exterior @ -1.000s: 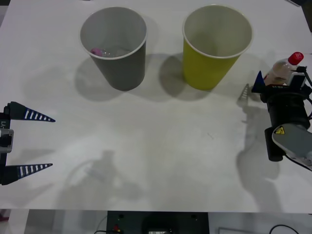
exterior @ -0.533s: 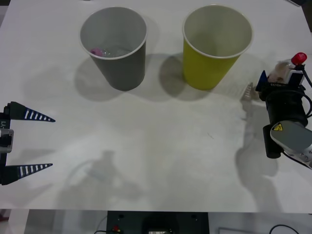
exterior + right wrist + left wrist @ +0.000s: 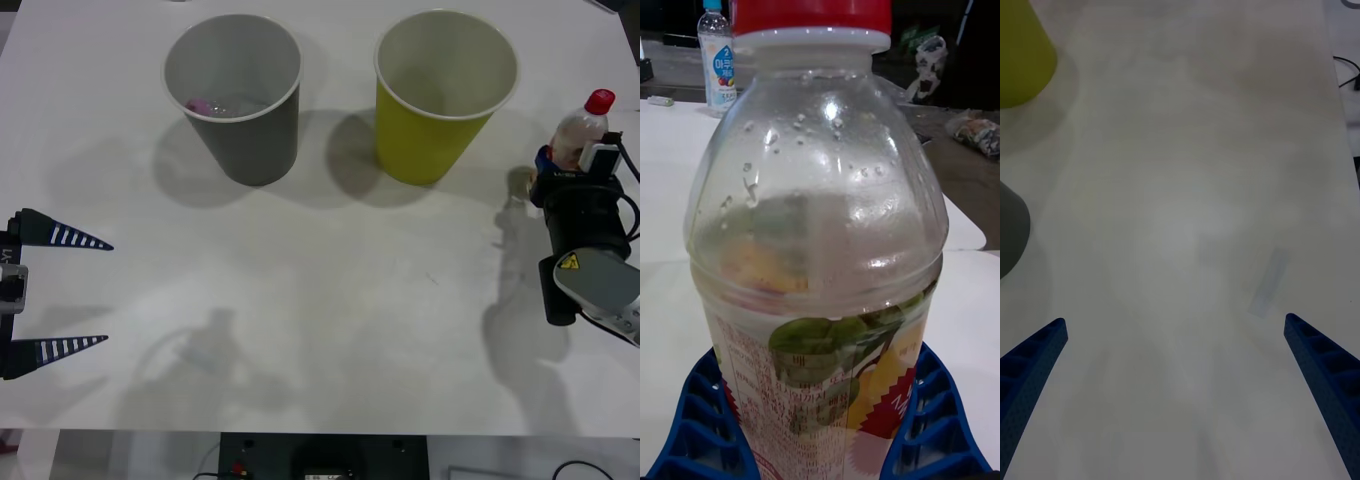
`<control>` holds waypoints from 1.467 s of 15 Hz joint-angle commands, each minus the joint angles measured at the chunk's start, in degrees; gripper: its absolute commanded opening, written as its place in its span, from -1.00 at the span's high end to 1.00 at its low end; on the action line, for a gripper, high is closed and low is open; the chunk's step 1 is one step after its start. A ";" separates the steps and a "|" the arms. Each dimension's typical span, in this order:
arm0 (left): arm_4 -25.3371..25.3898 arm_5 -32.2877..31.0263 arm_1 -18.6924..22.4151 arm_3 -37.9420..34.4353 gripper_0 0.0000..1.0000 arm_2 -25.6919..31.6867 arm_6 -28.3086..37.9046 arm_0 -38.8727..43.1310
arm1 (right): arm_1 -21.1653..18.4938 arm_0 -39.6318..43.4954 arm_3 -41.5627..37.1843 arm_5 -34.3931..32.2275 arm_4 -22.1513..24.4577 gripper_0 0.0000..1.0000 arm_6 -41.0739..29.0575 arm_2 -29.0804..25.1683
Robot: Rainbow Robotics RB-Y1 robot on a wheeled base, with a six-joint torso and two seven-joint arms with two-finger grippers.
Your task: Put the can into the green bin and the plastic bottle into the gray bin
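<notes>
The plastic bottle [image 3: 582,125] [image 3: 820,225], clear with a red cap and a fruit-print label, stands upright at the table's right edge. My right gripper [image 3: 563,157] [image 3: 820,442] is shut on its lower body, blue fingers [image 3: 936,420] on both sides. The green bin [image 3: 445,95] [image 3: 1022,52] stands just left of the bottle, and the gray bin [image 3: 235,95] [image 3: 1011,232] farther left. A small pink thing [image 3: 199,104] lies inside the gray bin; I cannot tell what it is. The can is out of view. My left gripper [image 3: 108,292] [image 3: 1180,390] waits open at the table's left edge.
The white table [image 3: 330,300] is bare between the bins and its front edge. A faint tape mark [image 3: 1268,281] lies on it ahead of the left gripper. Another bottle [image 3: 719,60] stands on a surface far behind.
The right gripper has turned and closed on the bottle, bringing it from a tilt to upright. Its fingers no longer stick out to the left. The left arm has not moved.
</notes>
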 commanded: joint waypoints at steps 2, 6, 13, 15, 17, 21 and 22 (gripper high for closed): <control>0.00 0.00 0.00 0.00 -1.00 0.00 0.00 0.00 | -1.24 1.48 -2.94 0.03 1.01 1.00 0.00 0.00; 0.00 0.00 0.00 0.00 -1.00 0.00 0.00 0.00 | -4.66 5.96 -10.32 -3.93 4.00 1.00 0.00 -2.81; 0.00 0.00 0.00 0.00 -1.00 0.00 0.00 0.00 | -12.22 17.91 -25.00 -21.59 13.58 1.00 0.09 -14.50; 0.00 0.00 0.00 0.00 -1.00 0.00 0.00 0.00 | -13.72 22.22 -29.31 -28.54 17.53 1.00 0.09 -19.60; 0.00 0.00 0.00 0.00 -1.00 0.00 0.00 0.00 | -14.51 26.70 -34.23 -36.53 20.96 1.00 0.09 -25.75; 0.00 0.00 0.00 0.00 -1.00 0.00 0.00 0.00 | -15.56 35.67 -43.98 -49.01 23.51 1.00 0.53 -36.56; 0.00 0.00 0.00 0.00 -0.99 0.00 0.00 0.00 | -15.56 37.51 -46.09 -51.92 23.68 1.00 0.71 -38.93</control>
